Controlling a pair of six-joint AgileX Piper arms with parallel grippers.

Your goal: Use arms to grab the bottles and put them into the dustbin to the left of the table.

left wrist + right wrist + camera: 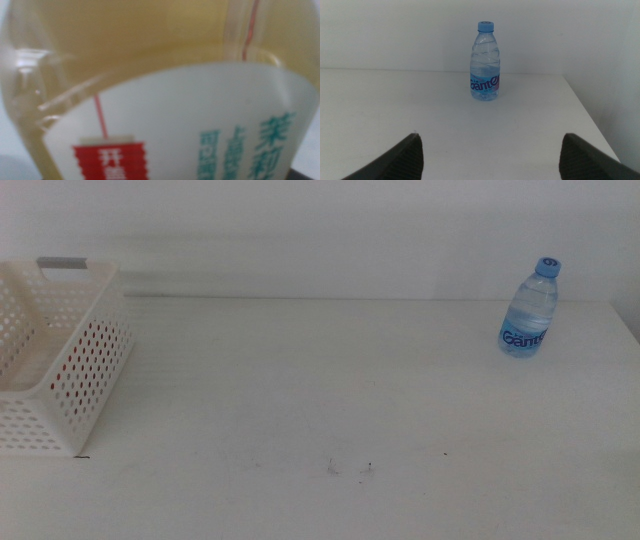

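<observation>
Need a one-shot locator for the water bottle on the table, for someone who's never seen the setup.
Start from the white table: the white perforated dustbin sits at its left edge. Go to the opposite, far right corner, where the water bottle stands upright and alone. It is clear, with a blue cap and blue label lettering; the right gripper faces it with jaws open.

Open table [330,380] lies between the dustbin [60,360] at far left and the water bottle [528,310] at far right; the right gripper [490,155], jaws wide apart, faces that bottle across bare tabletop.
</observation>
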